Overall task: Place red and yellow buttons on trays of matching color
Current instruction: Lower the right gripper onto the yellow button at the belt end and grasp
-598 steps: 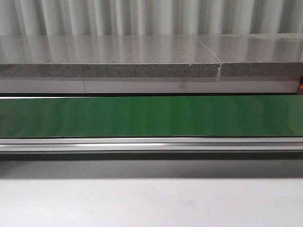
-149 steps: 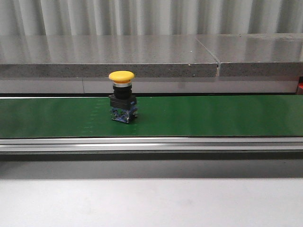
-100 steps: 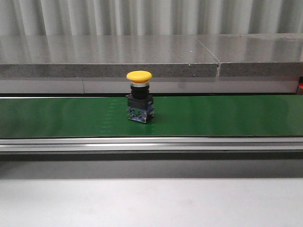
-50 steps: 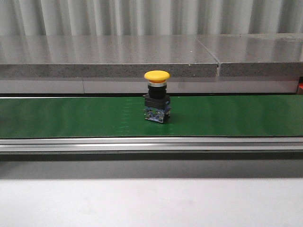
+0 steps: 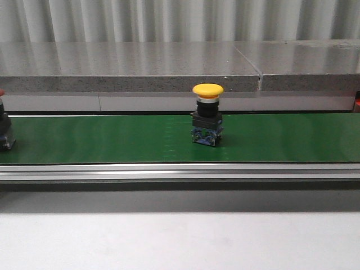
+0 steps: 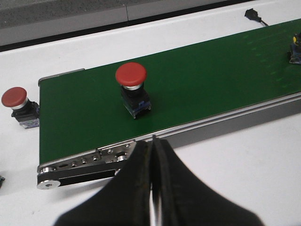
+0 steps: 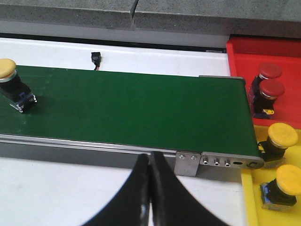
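A yellow button stands upright on the green belt, a little right of centre; it also shows in the right wrist view. A red button rides the belt near its left end and just enters the front view. A second red button sits on the table off the belt's left end. The red tray holds two red buttons; the yellow tray holds two yellow buttons. My left gripper and right gripper are shut, empty, in front of the belt.
A grey stone ledge runs behind the belt. A small black connector lies on the white table beyond the belt. The belt's metal rail borders its near side.
The yellow button has ridden the belt steadily to the right. A red button has come into the front view at the left edge. The grippers do not show in the earlier frames.
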